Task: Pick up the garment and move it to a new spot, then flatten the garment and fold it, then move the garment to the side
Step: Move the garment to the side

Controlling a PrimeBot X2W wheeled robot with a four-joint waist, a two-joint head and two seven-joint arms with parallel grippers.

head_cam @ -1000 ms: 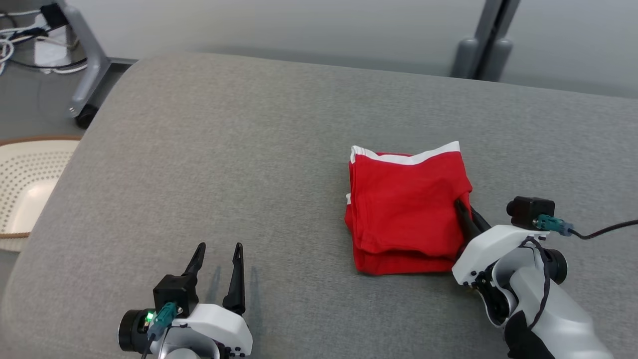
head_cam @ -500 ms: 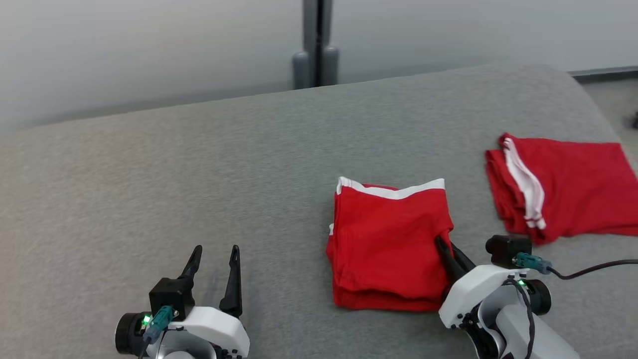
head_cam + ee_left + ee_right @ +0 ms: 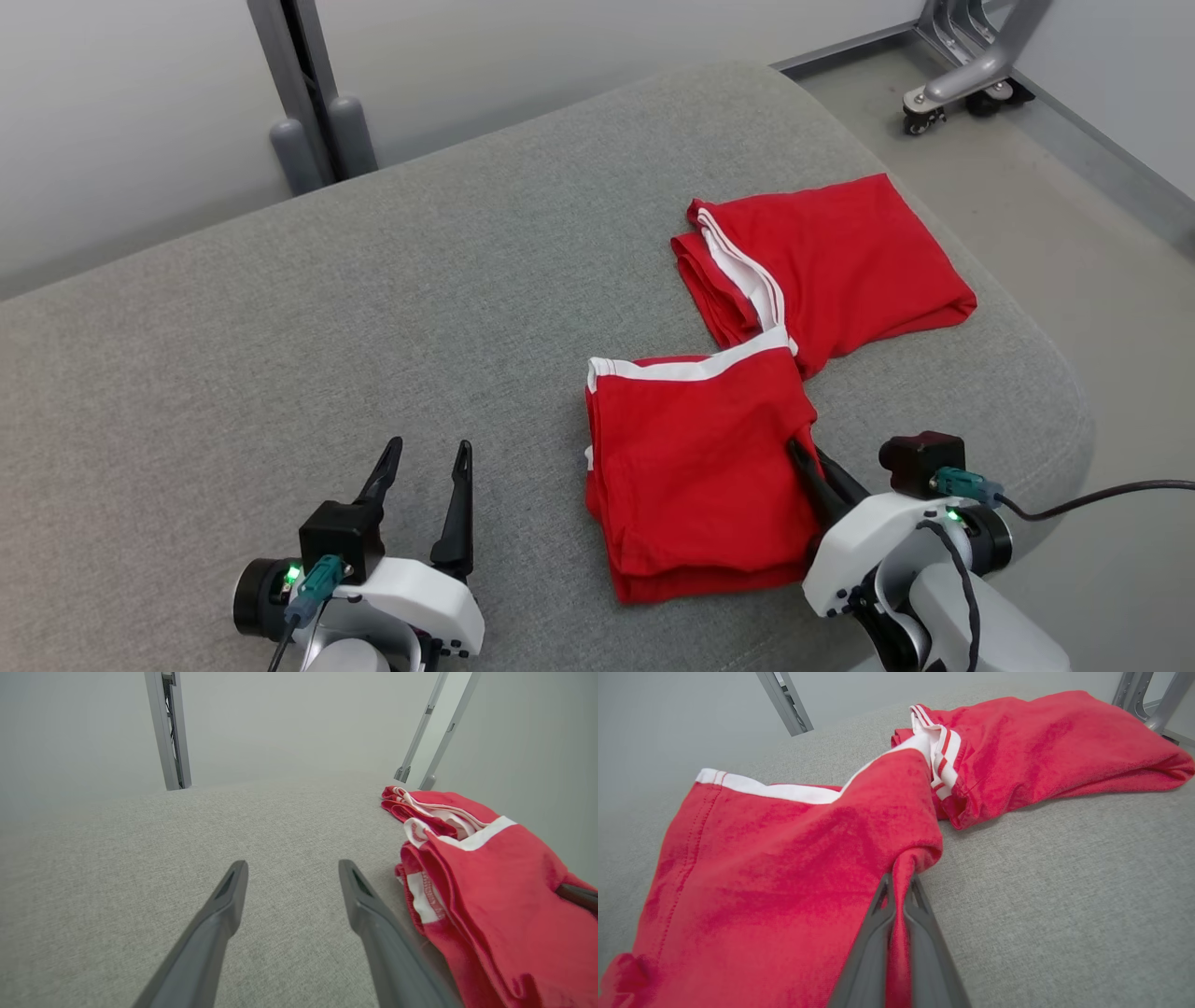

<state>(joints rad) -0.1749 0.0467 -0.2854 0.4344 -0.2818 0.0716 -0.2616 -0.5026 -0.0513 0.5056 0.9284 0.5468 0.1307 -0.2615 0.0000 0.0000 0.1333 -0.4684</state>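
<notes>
The garment (image 3: 695, 476) is a folded red piece with a white band along its far edge, lying on the grey cushioned surface (image 3: 280, 355). My right gripper (image 3: 799, 450) is shut on a pinched fold at the garment's right edge. In the right wrist view the two fingers (image 3: 878, 933) press together with red cloth (image 3: 784, 872) between them. My left gripper (image 3: 428, 446) stands open over bare cushion to the garment's left, holding nothing. In the left wrist view that gripper (image 3: 292, 872) has the garment (image 3: 490, 891) at its right.
A second folded red garment (image 3: 831, 261) with white stripes lies just beyond, its corner touching the held one; it also shows in the right wrist view (image 3: 1055, 751). The cushion's rounded right edge (image 3: 1064, 401) drops to the floor. A grey post (image 3: 308, 112) and a wheeled frame (image 3: 962, 75) stand behind.
The head camera has swung to the right, bringing the second red garment and the cushion's right end into view. The held garment now lies against that second garment. Both grippers kept their states.
</notes>
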